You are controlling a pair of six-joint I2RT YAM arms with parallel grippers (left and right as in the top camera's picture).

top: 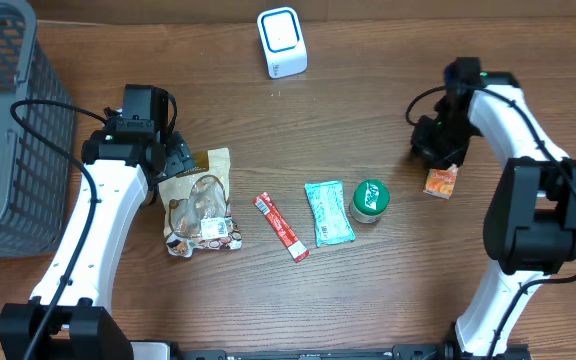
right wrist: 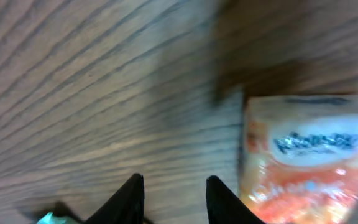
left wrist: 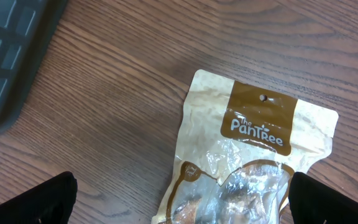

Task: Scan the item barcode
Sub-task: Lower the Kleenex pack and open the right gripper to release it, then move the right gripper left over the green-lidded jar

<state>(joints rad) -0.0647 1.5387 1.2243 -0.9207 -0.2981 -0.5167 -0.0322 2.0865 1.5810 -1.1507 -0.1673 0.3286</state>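
The left jaws are hanging spread wide, gripping nothing, over the top edge of the tan snack pouch (top: 196, 205), which is lying flat on the table (top: 368, 290) at 9 o'clock, beside the grey basket (top: 8, 130). The right jaws are standing narrowly parted with bare wood showing between them, and the orange packet (top: 441, 181) is lying loose at their 6 o'clock. The white scanner (top: 282, 42) is sitting at 12 o'clock, well apart from both, while a red stick (top: 283, 227), a teal sachet (top: 328, 212) and a green-lidded cup (top: 370, 200) are lying between the arms.
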